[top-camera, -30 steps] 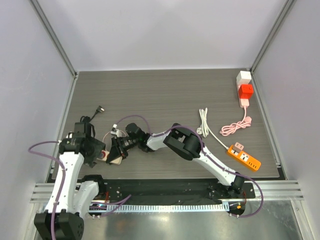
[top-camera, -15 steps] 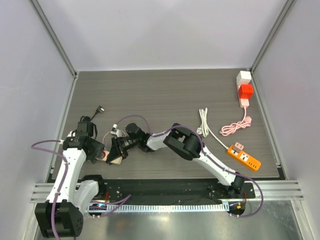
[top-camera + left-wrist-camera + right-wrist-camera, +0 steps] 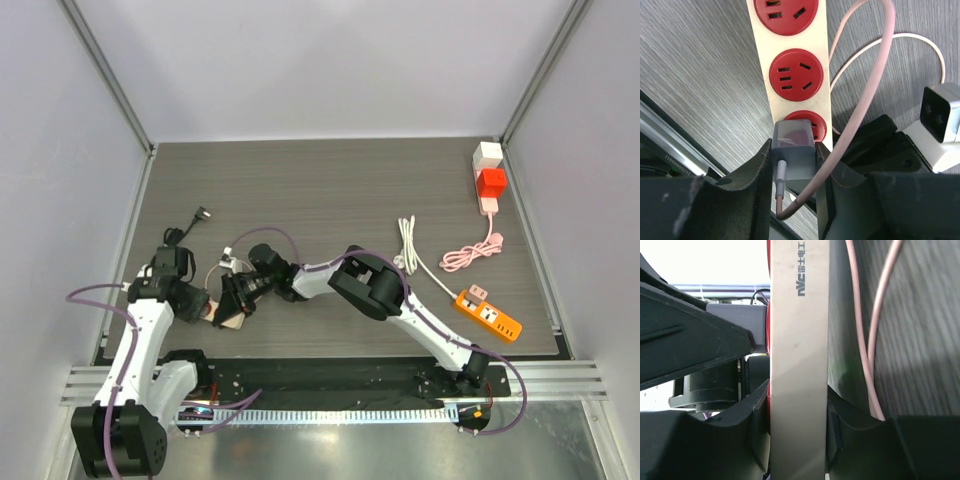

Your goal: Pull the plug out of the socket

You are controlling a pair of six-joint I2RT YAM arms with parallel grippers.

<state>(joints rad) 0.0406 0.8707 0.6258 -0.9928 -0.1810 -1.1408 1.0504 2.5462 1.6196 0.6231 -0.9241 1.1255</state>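
A cream power strip (image 3: 790,50) with red sockets lies at the table's front left (image 3: 229,320). A grey plug (image 3: 792,150) with a pink cable (image 3: 870,90) sits at the strip's lowest socket. My left gripper (image 3: 792,152) is shut on the plug, one finger on each side. My right gripper (image 3: 799,395) is shut across the strip's body (image 3: 799,340). The grey plug (image 3: 735,320) shows to its left. In the top view both grippers, left (image 3: 200,306) and right (image 3: 237,297), meet at the strip.
My right wrist camera is beside the strip. An orange power strip (image 3: 489,312), a white cable (image 3: 405,245), a pink cable (image 3: 470,252) and a red and white adapter (image 3: 489,180) lie at the right. A black connector (image 3: 198,216) lies at the left.
My left arm has shifted slightly, its wrist settling a little nearer the strip. The right arm and the strip stay put.
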